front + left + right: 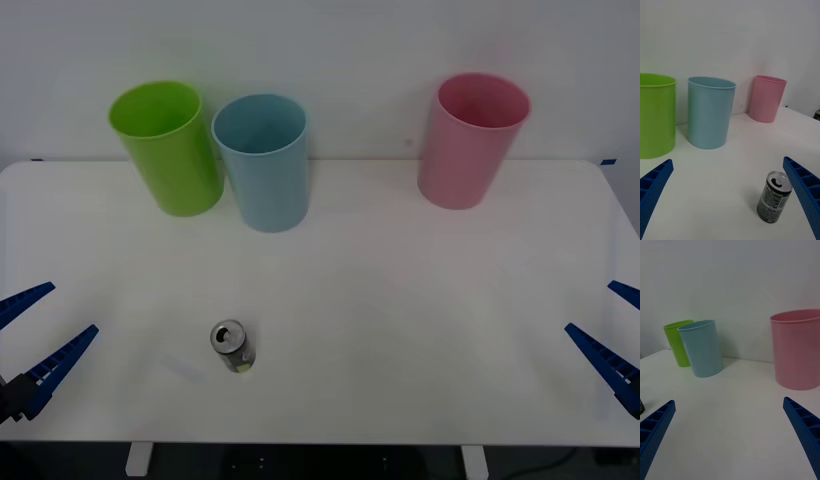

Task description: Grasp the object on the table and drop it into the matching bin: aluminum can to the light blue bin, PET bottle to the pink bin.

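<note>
The aluminum can [233, 347] [774, 197], small and dark with a silver top, stands upright on the white table [400, 300] near the front, left of centre. A sliver of that can [641, 406] also shows at the edge of the right wrist view. Far behind it stands the light blue bin [262, 160] [709, 111] [702, 348]. The pink bin [470, 138] [797, 348] [766, 98] is at the back right. My left gripper [30, 345] hangs open at the table's left edge, well left of the can. At the right edge my right gripper [612, 330] is open and holds nothing.
A lime green bin [168, 146] [654, 114] [679, 342] stands right beside the light blue one, on its left. A plain white wall runs behind the bins. Bare tabletop lies between the can and the bins.
</note>
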Controlling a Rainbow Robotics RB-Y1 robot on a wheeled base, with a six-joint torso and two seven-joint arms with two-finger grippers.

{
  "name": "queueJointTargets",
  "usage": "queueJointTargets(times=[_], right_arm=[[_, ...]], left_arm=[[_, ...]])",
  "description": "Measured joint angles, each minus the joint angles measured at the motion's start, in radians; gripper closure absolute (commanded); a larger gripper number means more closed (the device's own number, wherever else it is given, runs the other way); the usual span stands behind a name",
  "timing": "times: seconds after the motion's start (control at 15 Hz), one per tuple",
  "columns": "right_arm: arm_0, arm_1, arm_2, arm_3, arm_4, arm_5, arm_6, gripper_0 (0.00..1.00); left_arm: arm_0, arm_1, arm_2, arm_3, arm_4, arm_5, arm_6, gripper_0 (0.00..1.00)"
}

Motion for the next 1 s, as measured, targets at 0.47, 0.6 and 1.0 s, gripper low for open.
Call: queueJointTargets(times=[0.47,0.6,1.0], right_arm=[[0.0,0.0,0.0,0.0,0.0,0.0,0.0,0.0],[0.0,0.0,0.0,0.0,0.0,0.0,0.0,0.0],[0.0,0.0,0.0,0.0,0.0,0.0,0.0,0.0]], left_arm=[[0.005,0.019,-0.01,0.009,-0.046,0.003,-0.003,0.0],[0.008,0.029,-0.009,0.009,-0.045,0.003,-0.003,0.0],[0.061,0.043,-0.021,0.009,-0.092,0.004,-0.015,0.0]])
